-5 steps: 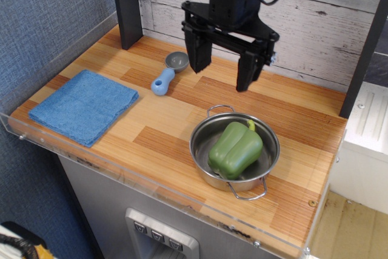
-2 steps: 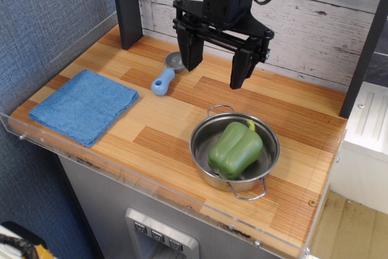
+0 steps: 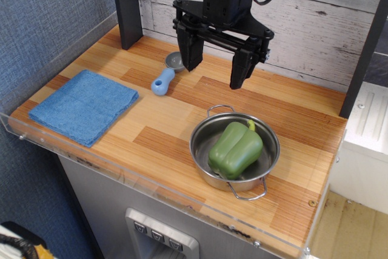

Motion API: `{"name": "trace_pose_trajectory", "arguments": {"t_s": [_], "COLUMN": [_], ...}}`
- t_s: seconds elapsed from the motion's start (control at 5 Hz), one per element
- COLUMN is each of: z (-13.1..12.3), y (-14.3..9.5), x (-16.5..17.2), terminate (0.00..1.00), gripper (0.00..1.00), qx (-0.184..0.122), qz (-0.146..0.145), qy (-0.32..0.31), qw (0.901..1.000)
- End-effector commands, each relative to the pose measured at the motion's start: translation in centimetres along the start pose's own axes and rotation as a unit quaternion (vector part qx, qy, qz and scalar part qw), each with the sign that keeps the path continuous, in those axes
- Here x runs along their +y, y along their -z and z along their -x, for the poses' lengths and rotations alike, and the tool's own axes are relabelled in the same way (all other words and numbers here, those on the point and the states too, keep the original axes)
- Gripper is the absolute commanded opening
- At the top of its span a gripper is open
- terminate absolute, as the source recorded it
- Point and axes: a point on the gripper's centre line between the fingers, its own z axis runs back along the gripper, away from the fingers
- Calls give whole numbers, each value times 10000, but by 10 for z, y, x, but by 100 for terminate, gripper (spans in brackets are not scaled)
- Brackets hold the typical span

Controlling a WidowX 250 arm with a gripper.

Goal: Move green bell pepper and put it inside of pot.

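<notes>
Along the near edge of the wooden table (image 3: 163, 125) runs a clear plastic lip (image 3: 151, 187), with a grey cabinet front below it. Just behind the lip, right of centre, stands the pot (image 3: 267, 163), its two wire handles pointing near and far. The pepper (image 3: 236, 148) lies inside it, tilted, with its stem toward the far right and its body filling much of the pot's floor. Nothing touches the pepper except the pot.

On the left side of the table, well apart from the pot, a folded blue cloth (image 3: 83, 105) lies flat, one corner reaching toward the near left edge.

Farther back, near the middle, a small grey scoop (image 3: 165, 73) with a blue handle rests on the wood, the handle pointing toward the near left. Part of its bowl is hidden by the gripper's finger on the left of the picture.

The gripper (image 3: 214, 73) hangs above the table beyond the pot, its two black fingers (image 3: 190, 50) spread wide with nothing between them. It is clear of the pot and pepper.

Behind it rises a whitewashed plank wall (image 3: 315, 22), with a dark post (image 3: 127, 4) standing at the far left of the table.
</notes>
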Motion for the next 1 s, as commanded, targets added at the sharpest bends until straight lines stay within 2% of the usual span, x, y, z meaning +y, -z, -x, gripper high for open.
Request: {"name": "trace_pose_trajectory", "arguments": {"t_s": [0.0, 0.6, 0.8], "z": [1, 1, 1], "y": [-9, -9, -9], "x": [1, 1, 1], "terminate": [0, 0, 100], "gripper": [100, 100, 100], "qx": [-120, -120, -120], "qz": [-7, -7, -7], "qy": [15, 15, 15], "qw": [9999, 9999, 9999]}}
